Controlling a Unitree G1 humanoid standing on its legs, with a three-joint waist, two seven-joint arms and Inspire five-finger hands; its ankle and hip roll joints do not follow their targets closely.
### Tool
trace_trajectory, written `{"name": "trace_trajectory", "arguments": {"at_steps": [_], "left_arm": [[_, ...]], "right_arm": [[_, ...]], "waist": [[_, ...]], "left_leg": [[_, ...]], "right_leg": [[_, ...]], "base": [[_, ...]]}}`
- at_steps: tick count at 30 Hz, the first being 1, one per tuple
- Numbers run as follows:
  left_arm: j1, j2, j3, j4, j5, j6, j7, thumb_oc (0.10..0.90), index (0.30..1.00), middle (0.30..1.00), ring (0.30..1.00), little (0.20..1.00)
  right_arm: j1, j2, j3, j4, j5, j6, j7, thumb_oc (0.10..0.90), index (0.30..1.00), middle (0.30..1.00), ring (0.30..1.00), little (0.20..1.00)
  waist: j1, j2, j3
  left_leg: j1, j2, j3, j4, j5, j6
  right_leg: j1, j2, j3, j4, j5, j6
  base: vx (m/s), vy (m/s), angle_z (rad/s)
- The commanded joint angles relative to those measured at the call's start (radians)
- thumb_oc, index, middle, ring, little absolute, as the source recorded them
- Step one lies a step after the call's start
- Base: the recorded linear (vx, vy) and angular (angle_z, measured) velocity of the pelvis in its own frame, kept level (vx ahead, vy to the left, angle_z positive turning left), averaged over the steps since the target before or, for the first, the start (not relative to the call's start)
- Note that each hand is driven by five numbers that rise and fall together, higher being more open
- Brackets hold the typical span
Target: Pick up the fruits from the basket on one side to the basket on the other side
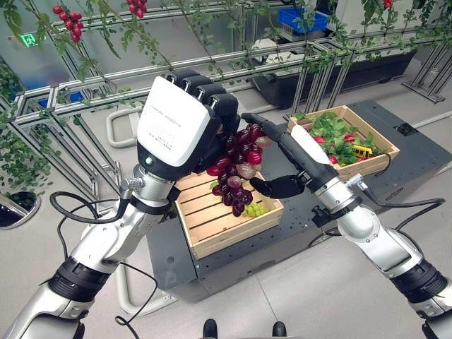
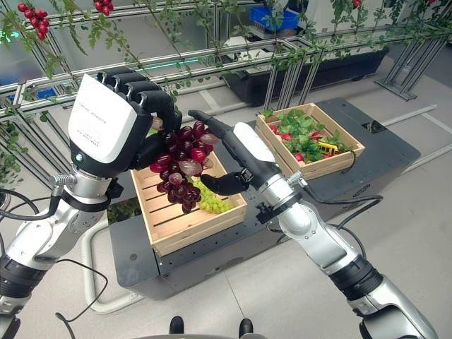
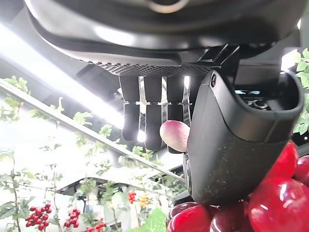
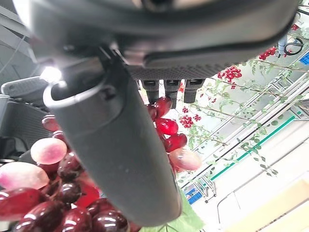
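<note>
My left hand (image 1: 176,127) is raised, its fingers curled over the top of a bunch of red grapes (image 1: 240,166). The bunch hangs above the left wooden crate (image 1: 212,219), where green grapes (image 1: 256,209) lie in the right corner. From the right, my right hand (image 1: 296,152) lies against the bunch with straight fingers, its thumb jutting out below. The left wrist view shows the red grapes (image 3: 275,193) beside the thumb (image 3: 231,145). The right wrist view has the bunch (image 4: 67,193) pressed close to that hand. The right wooden crate (image 1: 374,164) holds leafy greens and red fruit (image 1: 335,134).
Both crates stand on a dark low platform (image 1: 169,254). Behind them run metal frame rails (image 1: 70,99) with vines, and red berry clusters (image 1: 68,20) hang overhead. A blue bin (image 2: 275,18) sits far back.
</note>
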State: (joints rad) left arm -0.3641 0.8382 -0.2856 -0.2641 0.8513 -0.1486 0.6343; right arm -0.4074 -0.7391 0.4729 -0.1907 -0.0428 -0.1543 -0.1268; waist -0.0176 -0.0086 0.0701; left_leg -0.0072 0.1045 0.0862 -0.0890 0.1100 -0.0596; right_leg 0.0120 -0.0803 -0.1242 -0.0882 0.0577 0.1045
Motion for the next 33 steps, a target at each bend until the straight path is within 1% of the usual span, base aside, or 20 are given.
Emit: {"name": "trace_trajectory", "arguments": {"at_steps": [1, 8, 9, 10, 15, 20, 33], "left_arm": [[-0.18, -0.024, 0.09, -0.024, -0.039, 0.015, 0.066, 0.4, 0.3, 0.3, 0.3, 0.3], [-0.19, -0.027, 0.078, -0.026, -0.05, 0.015, 0.048, 0.4, 0.3, 0.3, 0.3, 0.3], [-0.191, -0.026, 0.077, -0.027, -0.054, 0.017, 0.044, 0.4, 0.3, 0.3, 0.3, 0.3], [-0.191, -0.025, 0.077, -0.028, -0.059, 0.017, 0.041, 0.4, 0.3, 0.3, 0.3, 0.3], [-0.189, -0.026, 0.072, -0.027, -0.063, 0.015, 0.024, 0.4, 0.3, 0.3, 0.3, 0.3], [-0.179, -0.029, 0.06, -0.025, -0.075, 0.022, 0.016, 0.4, 0.3, 0.3, 0.3, 0.3], [-0.152, -0.031, 0.064, -0.005, -0.116, 0.031, 0.008, 0.4, 0.3, 0.3, 0.3, 0.3]], "right_arm": [[-0.142, -0.015, -0.011, -0.047, -0.013, -0.041, -0.024, 0.8, 0.9, 0.9, 0.9, 0.9], [-0.162, -0.014, -0.003, -0.053, -0.04, -0.048, -0.055, 0.8, 0.9, 0.9, 0.9, 0.9], [-0.166, -0.016, -0.002, -0.056, -0.042, -0.05, -0.059, 0.642, 0.662, 0.662, 0.662, 0.662], [-0.169, -0.018, -0.001, -0.06, -0.04, -0.053, -0.058, 0.4, 0.3, 0.3, 0.3, 0.3], [-0.176, -0.02, -0.004, -0.069, -0.029, -0.065, -0.068, 0.4, 0.3, 0.3, 0.3, 0.3], [-0.17, -0.011, -0.003, -0.077, -0.041, -0.088, -0.101, 0.4, 0.3, 0.3, 0.3, 0.3], [-0.137, 0.001, -0.02, -0.083, -0.03, -0.09, -0.113, 0.4, 0.3, 0.3, 0.3, 0.3]], "waist": [[0.007, -0.02, -0.126], [0.008, -0.021, -0.129], [0.009, -0.022, -0.129], [0.009, -0.022, -0.129], [0.011, -0.023, -0.128], [0.012, -0.022, -0.125], [0.013, -0.022, -0.124]], "left_leg": [[0.033, -0.008, -0.038, 0.002, -0.062, 0.012], [0.031, -0.009, -0.04, 0.002, -0.063, 0.013], [0.031, -0.009, -0.04, 0.002, -0.063, 0.012], [0.03, -0.009, -0.04, 0.002, -0.063, 0.012], [0.03, -0.007, -0.04, 0.002, -0.064, 0.013], [0.03, -0.006, -0.042, 0.002, -0.062, 0.013], [0.03, -0.003, -0.043, 0.002, -0.062, 0.013]], "right_leg": [[-0.019, -0.042, 0.034, 0.001, 0.044, 0.014], [-0.019, -0.041, 0.034, 0.001, 0.042, 0.013], [-0.019, -0.041, 0.034, 0.001, 0.042, 0.013], [-0.019, -0.041, 0.034, 0.001, 0.042, 0.013], [-0.02, -0.041, 0.033, 0.001, 0.041, 0.012], [-0.019, -0.039, 0.036, 0.001, 0.041, 0.011], [-0.019, -0.035, 0.036, 0.001, 0.04, 0.009]], "base": [[0.0, 0.0, 0.0], [0.0, 0.0, 0.0], [0.0, 0.0, 0.0], [0.0, 0.0, 0.0], [0.0, 0.0, 0.0], [0.0, 0.0, 0.0], [0.0, 0.0, 0.0]]}}
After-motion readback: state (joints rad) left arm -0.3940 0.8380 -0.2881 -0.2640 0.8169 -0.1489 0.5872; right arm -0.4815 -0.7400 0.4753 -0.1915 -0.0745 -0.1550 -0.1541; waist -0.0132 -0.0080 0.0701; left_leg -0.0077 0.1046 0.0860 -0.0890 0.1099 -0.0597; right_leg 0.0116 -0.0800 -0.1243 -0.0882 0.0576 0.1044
